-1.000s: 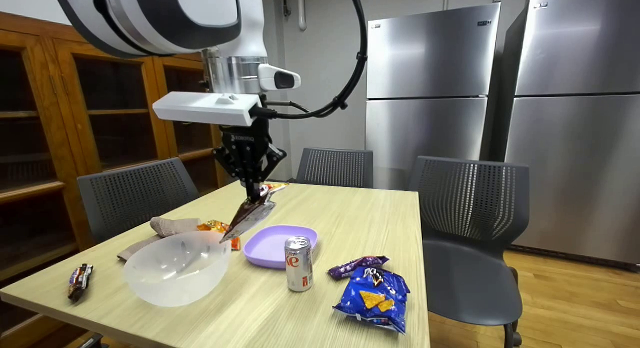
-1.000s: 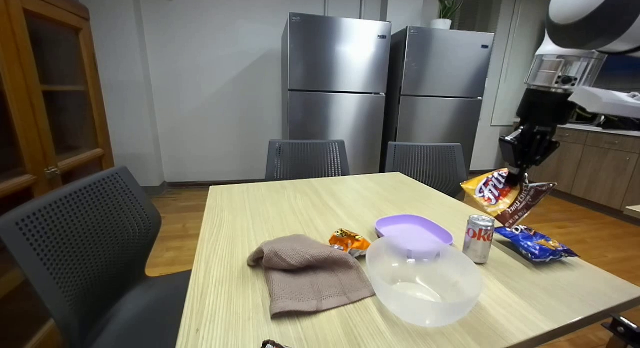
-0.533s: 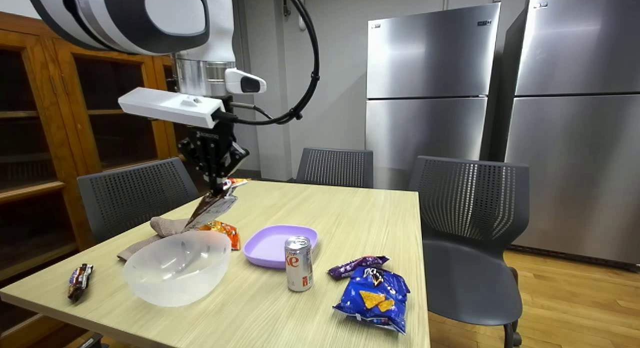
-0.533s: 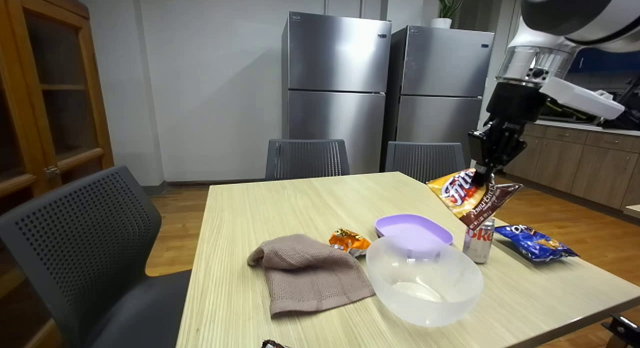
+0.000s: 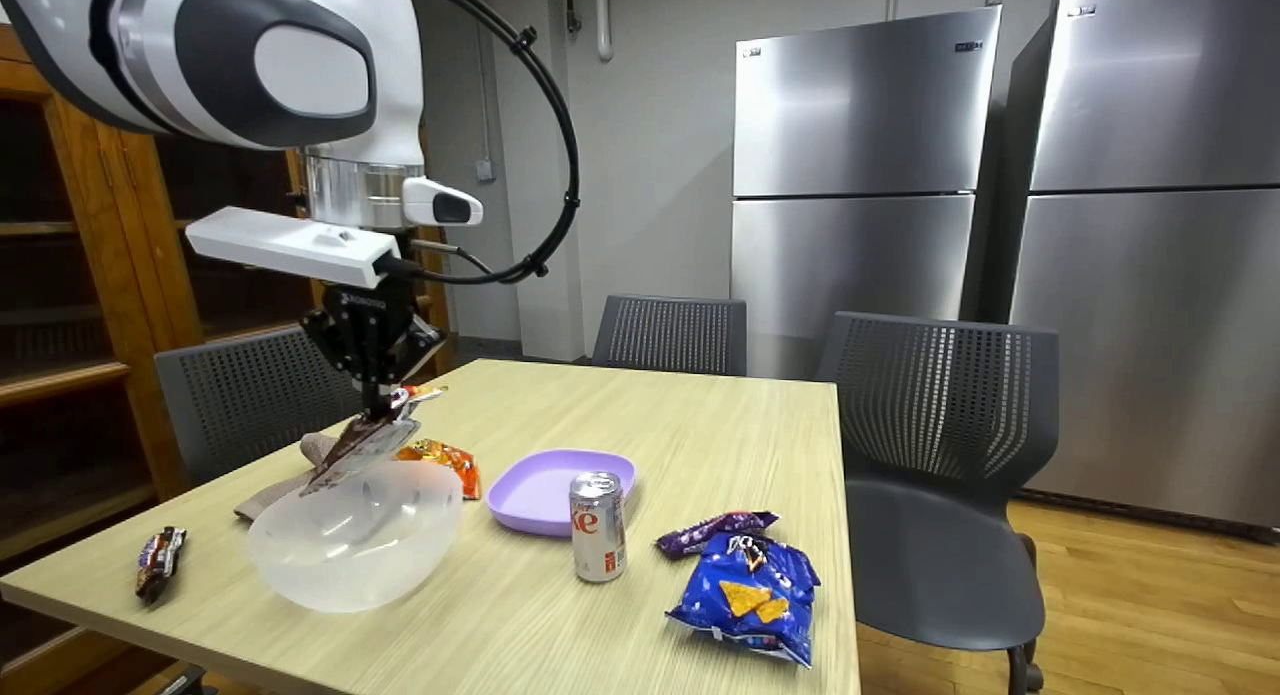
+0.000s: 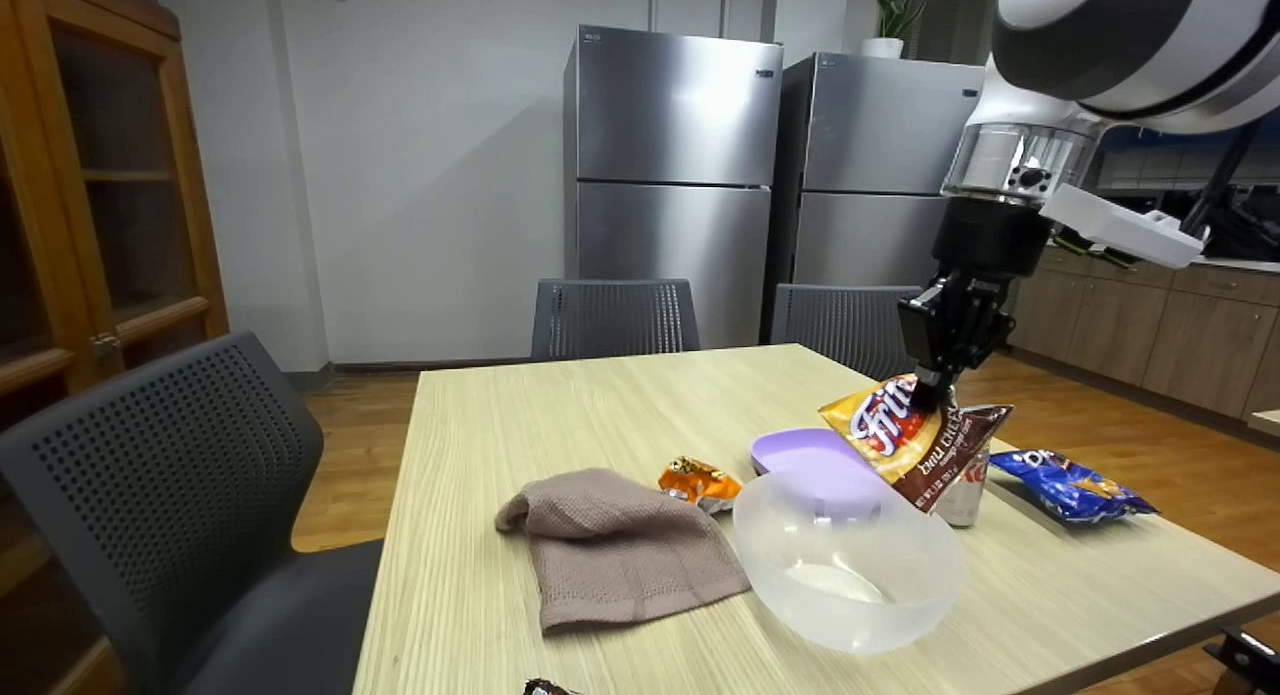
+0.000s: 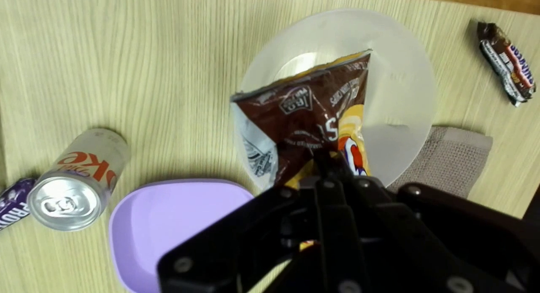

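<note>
My gripper (image 6: 930, 397) pinches a Fritos bag (image 6: 885, 430) over the bowl (image 6: 850, 620)

In an exterior view I have it closed on the Fritos bag, which hangs tilted, its lower edge close to the bowl; I cannot tell whether they touch. A brown cloth (image 6: 620, 555) and an orange packet (image 6: 697, 482) lie near the bowl.

In an exterior view, a Coke can (image 5: 598, 530) stands just beside a purple plate (image 5: 545, 485), with a blue chip bag (image 5: 755, 595) and a purple wrapper (image 5: 715, 532) lying near each other.

In my wrist view, the Fritos bag covers part of the bowl, and a candy bar (image 7: 506, 63) lies apart on the table (image 7: 168, 95).
</note>
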### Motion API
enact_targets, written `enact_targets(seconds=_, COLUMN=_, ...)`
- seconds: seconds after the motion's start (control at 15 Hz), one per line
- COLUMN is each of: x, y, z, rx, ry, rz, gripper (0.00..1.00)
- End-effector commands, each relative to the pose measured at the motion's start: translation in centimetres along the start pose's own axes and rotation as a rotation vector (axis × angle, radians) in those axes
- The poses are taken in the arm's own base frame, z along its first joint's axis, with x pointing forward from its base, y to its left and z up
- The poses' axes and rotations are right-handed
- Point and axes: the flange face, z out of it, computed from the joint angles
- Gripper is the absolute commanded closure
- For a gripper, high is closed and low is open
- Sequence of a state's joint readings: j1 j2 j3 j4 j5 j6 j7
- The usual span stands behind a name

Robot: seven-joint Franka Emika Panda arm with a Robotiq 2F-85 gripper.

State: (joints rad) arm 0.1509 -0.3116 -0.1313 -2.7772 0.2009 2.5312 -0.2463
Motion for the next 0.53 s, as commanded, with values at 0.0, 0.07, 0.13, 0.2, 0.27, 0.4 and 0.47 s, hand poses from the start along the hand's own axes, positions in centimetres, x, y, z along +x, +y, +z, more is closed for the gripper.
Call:
enact_targets(seconds=0.0, x=-0.1, y=-0.8, z=2.1, rx=0.005, ry=-0.042, rz=-0.01, gripper=1.0)
enact_targets(seconds=0.07, x=-0.2, y=-0.9, z=2.6, rx=0.002, ry=-0.055, rz=-0.011, gripper=1.0)
enact_targets(seconds=0.13, x=-0.2, y=-0.9, z=3.0, rx=-0.001, ry=-0.067, rz=-0.011, gripper=1.0)
enact_targets(seconds=0.2, x=-0.3, y=-0.9, z=3.5, rx=-0.001, ry=-0.081, rz=-0.013, gripper=1.0)
enact_targets(seconds=0.27, x=-0.3, y=-1.0, z=3.9, rx=-0.003, ry=-0.09, rz=-0.014, gripper=1.0)
enact_targets(seconds=0.4, x=-0.3, y=-1.0, z=4.5, rx=-0.005, ry=-0.107, rz=-0.014, gripper=1.0)
enact_targets(seconds=0.47, x=-0.3, y=-0.9, z=4.8, rx=-0.005, ry=-0.114, rz=-0.013, gripper=1.0)
